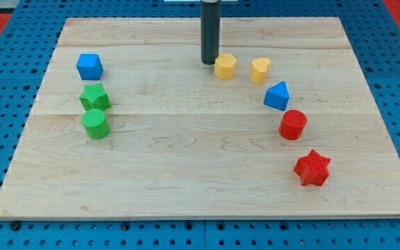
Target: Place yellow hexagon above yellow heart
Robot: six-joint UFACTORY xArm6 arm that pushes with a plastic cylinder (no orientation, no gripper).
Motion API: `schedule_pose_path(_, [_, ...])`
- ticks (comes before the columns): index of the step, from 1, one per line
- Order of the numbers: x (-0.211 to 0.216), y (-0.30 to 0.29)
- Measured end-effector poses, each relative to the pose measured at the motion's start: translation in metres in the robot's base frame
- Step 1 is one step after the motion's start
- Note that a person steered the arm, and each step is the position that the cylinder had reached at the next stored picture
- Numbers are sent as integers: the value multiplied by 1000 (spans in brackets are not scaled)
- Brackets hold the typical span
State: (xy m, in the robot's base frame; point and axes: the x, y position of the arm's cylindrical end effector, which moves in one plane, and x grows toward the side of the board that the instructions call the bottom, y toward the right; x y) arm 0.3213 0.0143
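The yellow hexagon (pixel 226 67) lies near the view's top, just right of centre. The yellow heart (pixel 260 70) lies a short way to its right, apart from it, at almost the same height. My tip (pixel 209 62) stands on the board right beside the hexagon's left side, touching or almost touching it.
A blue triangle (pixel 277 96), a red cylinder (pixel 293 124) and a red star (pixel 312 167) run down the right side below the heart. A blue cube (pixel 89 67), a green star (pixel 94 97) and a green cylinder (pixel 95 123) stand at the left. The wooden board (pixel 186 173) ends on a blue pegboard.
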Motion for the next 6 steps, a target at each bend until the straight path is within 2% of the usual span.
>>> schedule_pose_path(1, [1,-21])
schedule_pose_path(2, [41,-31])
schedule_pose_path(3, [36,11])
schedule_pose_path(4, [-1,8])
schedule_pose_path(5, [-10,45])
schedule_pose_path(6, [-21,41])
